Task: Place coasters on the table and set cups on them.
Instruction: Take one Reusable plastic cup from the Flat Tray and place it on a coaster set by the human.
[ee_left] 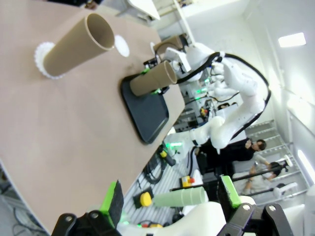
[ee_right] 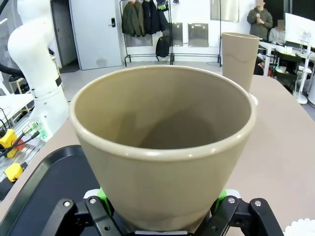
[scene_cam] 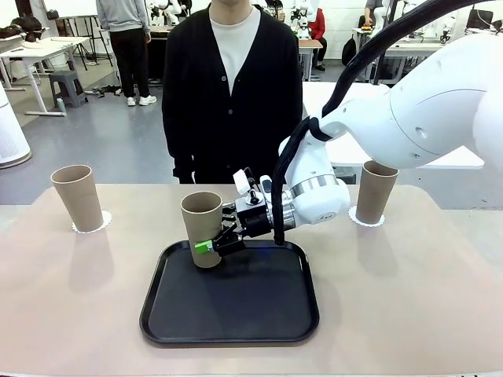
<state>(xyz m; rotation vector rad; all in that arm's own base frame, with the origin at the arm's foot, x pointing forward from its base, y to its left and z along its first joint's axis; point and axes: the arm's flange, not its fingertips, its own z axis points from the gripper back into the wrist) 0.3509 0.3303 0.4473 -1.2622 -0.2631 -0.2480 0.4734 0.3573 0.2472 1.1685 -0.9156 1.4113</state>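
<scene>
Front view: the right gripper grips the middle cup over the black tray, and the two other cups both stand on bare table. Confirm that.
Wrong in one respect: the two other cups stand on white coasters, not bare table, as the front view shows. The right gripper does grip the middle cup over the black tray.

Grey floor (scene_cam: 102, 141) beyond the surface's far edge, white tables (scene_cam: 39, 51) with a grey stool (scene_cam: 67, 86) at left. A coat rack (ee_right: 145, 19) stands beside a white door (ee_right: 93, 32).
</scene>
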